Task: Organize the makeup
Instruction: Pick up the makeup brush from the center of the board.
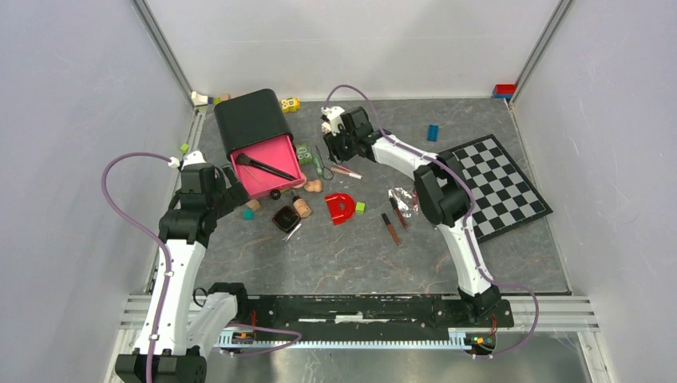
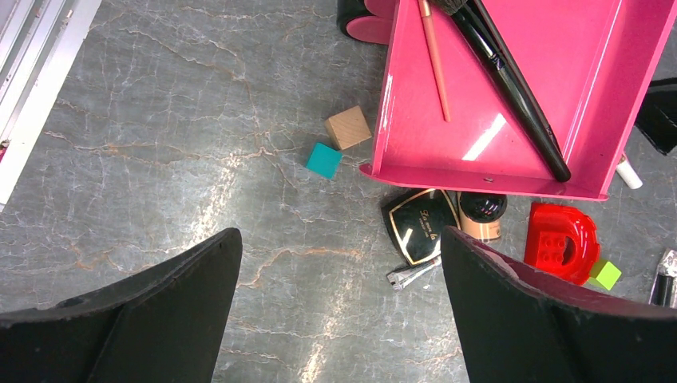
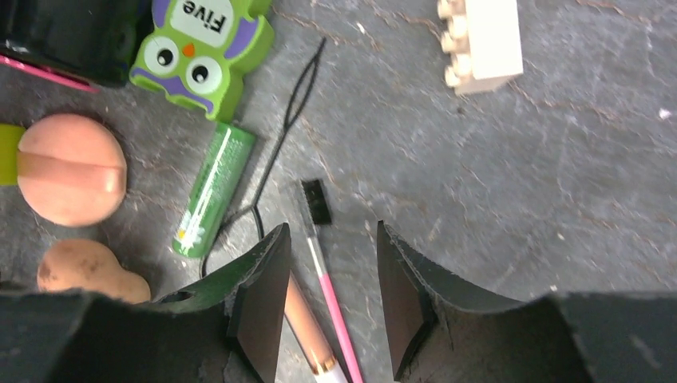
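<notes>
A pink tray [image 1: 289, 153] holds a black brush [image 2: 511, 88] and a thin pink pencil [image 2: 435, 64]. Just in front of it lie a square black compact [image 2: 419, 223] and a beige black-capped bottle [image 2: 481, 215]. My left gripper [image 2: 339, 239] is open and empty over bare table left of the compact. My right gripper [image 3: 331, 231] is open, low over the table; its jaws straddle a pink-white wand [image 3: 331, 303] and a peach-brown tube [image 3: 307, 323], touching neither. Two peach sponges [image 3: 72, 167] and a green tube [image 3: 214, 189] lie to its left. Two dark-red tubes [image 1: 391, 227] lie mid-table.
The tray is a drawer pulled out of the black box behind it. A red D-shaped piece [image 1: 341, 207], wooden cube [image 2: 349, 128], teal cube [image 2: 324, 159], owl block [image 3: 199, 48], cream brick [image 3: 483, 40], black wire loop [image 3: 287, 120] and foil packet [image 1: 403, 199] lie about. A chessboard [image 1: 499, 183] lies at the right.
</notes>
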Controlling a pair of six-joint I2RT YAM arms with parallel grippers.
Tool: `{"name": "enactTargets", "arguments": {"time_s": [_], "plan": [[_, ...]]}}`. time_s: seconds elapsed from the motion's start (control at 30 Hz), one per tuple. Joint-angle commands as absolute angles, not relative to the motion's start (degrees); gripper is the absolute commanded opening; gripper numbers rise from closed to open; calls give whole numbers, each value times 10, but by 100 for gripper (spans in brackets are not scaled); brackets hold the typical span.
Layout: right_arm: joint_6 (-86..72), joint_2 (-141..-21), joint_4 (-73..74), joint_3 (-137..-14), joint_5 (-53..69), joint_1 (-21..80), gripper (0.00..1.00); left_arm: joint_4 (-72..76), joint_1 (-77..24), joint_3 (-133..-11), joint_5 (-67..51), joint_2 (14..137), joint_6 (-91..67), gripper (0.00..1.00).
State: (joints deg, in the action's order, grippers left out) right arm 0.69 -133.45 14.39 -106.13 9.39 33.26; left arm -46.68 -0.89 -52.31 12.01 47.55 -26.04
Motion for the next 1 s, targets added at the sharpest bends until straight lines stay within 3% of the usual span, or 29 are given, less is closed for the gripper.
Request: {"name": "enactTargets", "arguments": {"time_s": [0.0, 0.53, 0.97], "plan": [[18, -1364, 151, -1114, 92, 343, 49, -458, -10, -535, 135, 475, -243, 100], [47, -1397, 196, -1113, -11, 359, 45, -458, -10, -534, 135, 475, -243, 100], [-23, -1345, 151, -1046, -37, 310, 13, -459, -10, -535, 139, 474, -244, 100]]}}
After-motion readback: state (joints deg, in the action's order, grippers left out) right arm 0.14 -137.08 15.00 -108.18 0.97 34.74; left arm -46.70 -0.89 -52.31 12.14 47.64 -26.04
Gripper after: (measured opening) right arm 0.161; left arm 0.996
